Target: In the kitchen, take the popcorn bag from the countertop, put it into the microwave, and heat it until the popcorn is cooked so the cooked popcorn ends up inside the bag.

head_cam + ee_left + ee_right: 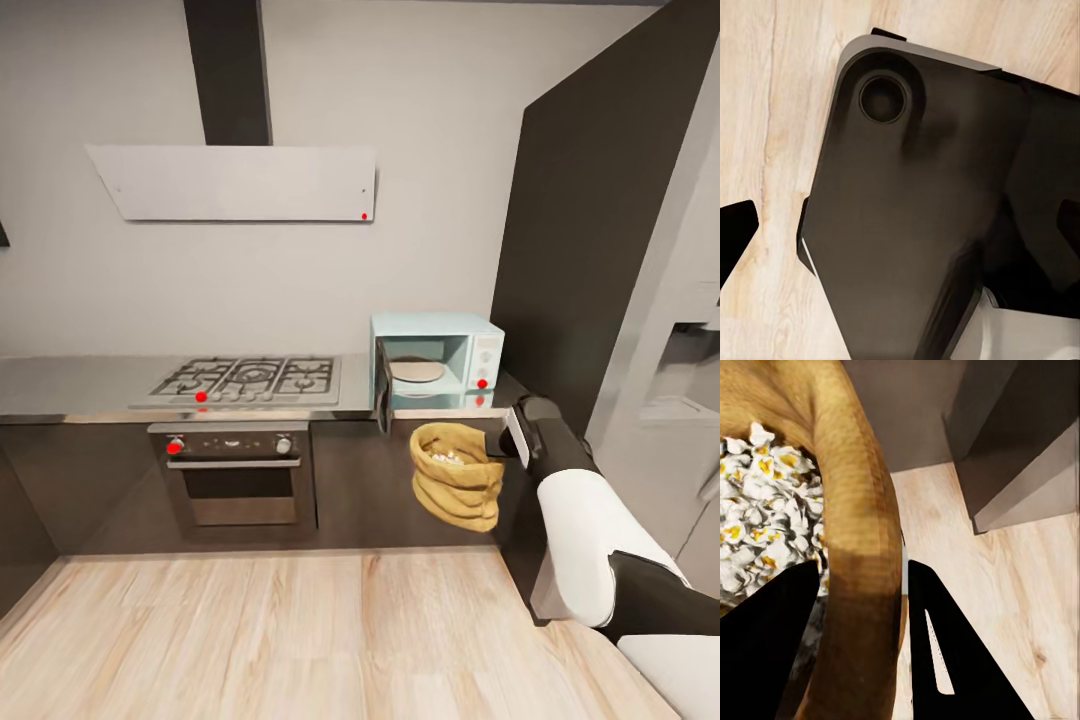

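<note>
Hood (235,182): white panel on the pale wall, above the hob.
Hob (250,378): gas burners set in the grey countertop (70,385), at the left of the head view.
Oven (238,473): steel front with knobs, built into the dark cabinets below the hob.
Left gripper (735,236): two dark fingertips show, one at each side edge of the left wrist view, over pale wood floor (765,90) and beside the robot's dark base (915,217); its fingers are wide apart.
Microwave (438,364): pale blue, on the countertop right of the hob, door swung open toward the left, turntable plate visible inside.
Popcorn bag (457,476): tan sack held in the air in front of the cabinets, below and just in front of the microwave, clear of the countertop, mouth up.
Popcorn (761,517): white and yellow puffed pieces fill the bag's mouth.
Right gripper (859,641): at the bag's right side in the head view, clamped on the rolled rim (862,585), one dark finger inside against the popcorn, the other outside.
Tall cabinet (590,220): dark, at the right behind the white arm.
</note>
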